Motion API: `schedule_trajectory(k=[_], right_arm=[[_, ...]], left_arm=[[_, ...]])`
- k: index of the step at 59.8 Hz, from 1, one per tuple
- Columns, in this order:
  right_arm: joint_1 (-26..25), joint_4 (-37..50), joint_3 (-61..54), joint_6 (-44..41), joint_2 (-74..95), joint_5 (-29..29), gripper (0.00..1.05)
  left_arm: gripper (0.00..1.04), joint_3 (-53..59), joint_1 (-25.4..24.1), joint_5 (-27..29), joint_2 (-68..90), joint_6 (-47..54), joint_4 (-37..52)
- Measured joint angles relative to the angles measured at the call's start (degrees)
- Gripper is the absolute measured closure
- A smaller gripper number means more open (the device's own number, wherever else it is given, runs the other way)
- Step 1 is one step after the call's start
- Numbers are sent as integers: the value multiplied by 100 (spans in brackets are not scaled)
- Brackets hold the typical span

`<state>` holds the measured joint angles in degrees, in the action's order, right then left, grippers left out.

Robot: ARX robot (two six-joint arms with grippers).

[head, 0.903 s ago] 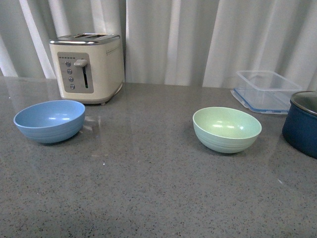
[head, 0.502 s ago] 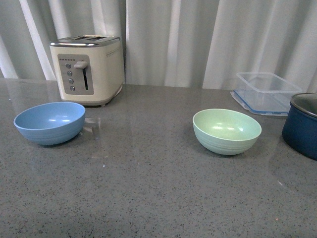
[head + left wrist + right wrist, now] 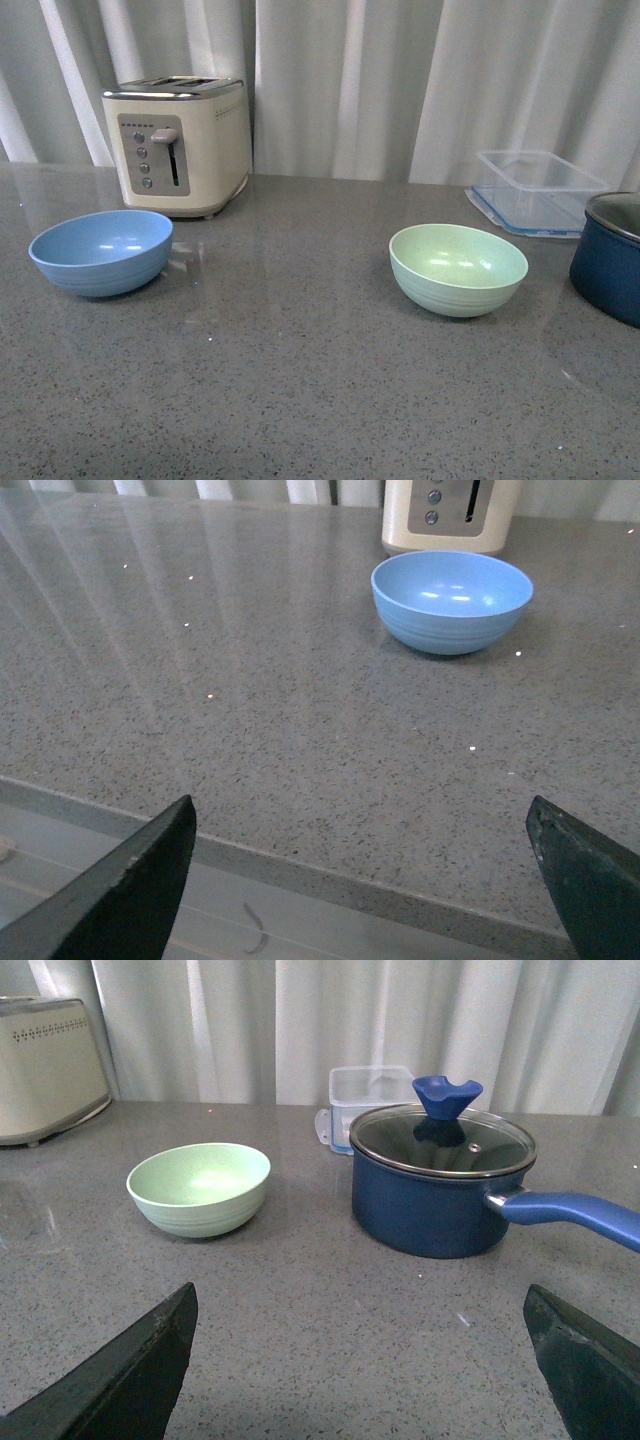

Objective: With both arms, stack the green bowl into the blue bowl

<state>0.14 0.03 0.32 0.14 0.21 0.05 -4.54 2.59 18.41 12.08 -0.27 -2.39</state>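
The pale mint-green bowl stands upright on the grey counter right of centre; it also shows in the right wrist view. The sky-blue bowl stands upright at the left, in front of the toaster, and shows in the left wrist view. Both bowls are empty and far apart. Neither arm shows in the front view. My left gripper is open and empty, over the counter's near edge, well short of the blue bowl. My right gripper is open and empty, above the counter, short of the green bowl.
A cream toaster stands behind the blue bowl. A dark navy pot with a glass lid and long handle stands right of the green bowl. A clear plastic container sits behind it. White curtains hang behind the counter.
The front view has shifted slightly: everything sits a little lower in the picture than before. The bowls themselves have not moved on the counter.
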Motion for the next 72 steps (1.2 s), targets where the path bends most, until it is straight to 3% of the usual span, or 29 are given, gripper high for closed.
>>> schedule_trajectory(k=[15, 26, 37, 72], right_arm=[[0, 0, 0, 0, 0, 0, 10], [0, 0, 0, 0, 0, 0, 10], [0, 0, 0, 0, 0, 0, 10], [0, 0, 0, 0, 0, 0, 10]], left_arm=[[7, -1537, -1040, -837, 1982, -284, 157], [7, -3163, -1423, -1523, 3644, -931, -170], [7, -4522, -1412, -1825, 5329, -1364, -553], [7, -6776, -804, -1657, 8642, -1803, -857]])
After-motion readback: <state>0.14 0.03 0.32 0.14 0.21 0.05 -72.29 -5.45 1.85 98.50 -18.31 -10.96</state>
